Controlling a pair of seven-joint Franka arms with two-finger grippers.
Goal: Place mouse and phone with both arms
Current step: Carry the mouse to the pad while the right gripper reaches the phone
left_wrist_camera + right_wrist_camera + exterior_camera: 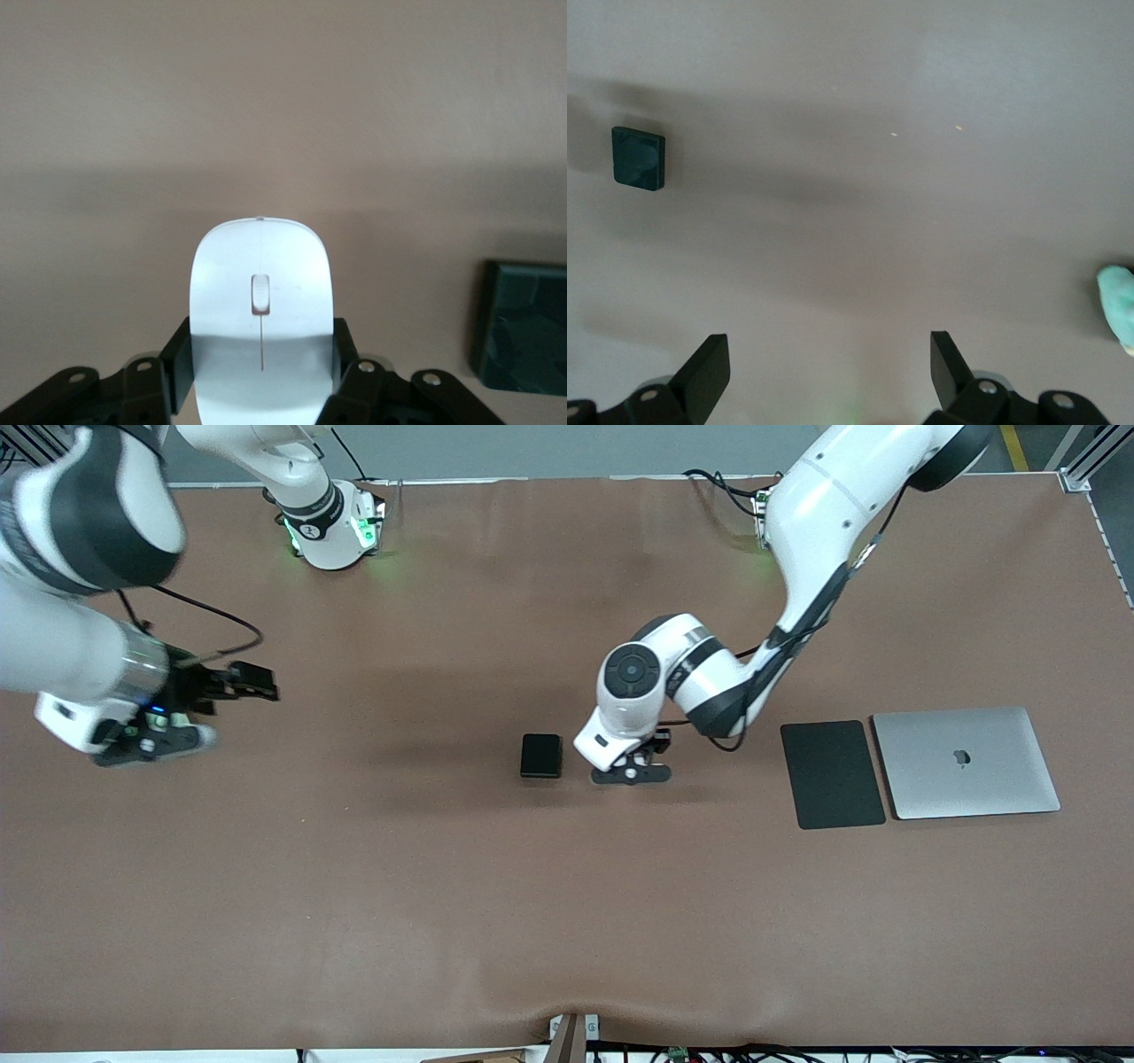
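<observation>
The left end effector [262, 376] is clamped on the mouse [262, 305] low over the surface [354, 886] – the phone [541, 755] just beside it, toward the right arm's end – while the right end effector [830, 372] waits wide open and empty, well apart.

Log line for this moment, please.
left gripper: shut on mouse | right gripper: open, waiting | phone: on table beside mouse

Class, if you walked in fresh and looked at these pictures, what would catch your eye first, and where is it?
First, the left gripper down at the table's middle, its fingers shut on the white mouse, with the black phone lying right beside it. Then the silver laptop and black mat, side by side toward the left arm's end. The right gripper waits open above bare tabletop.
</observation>
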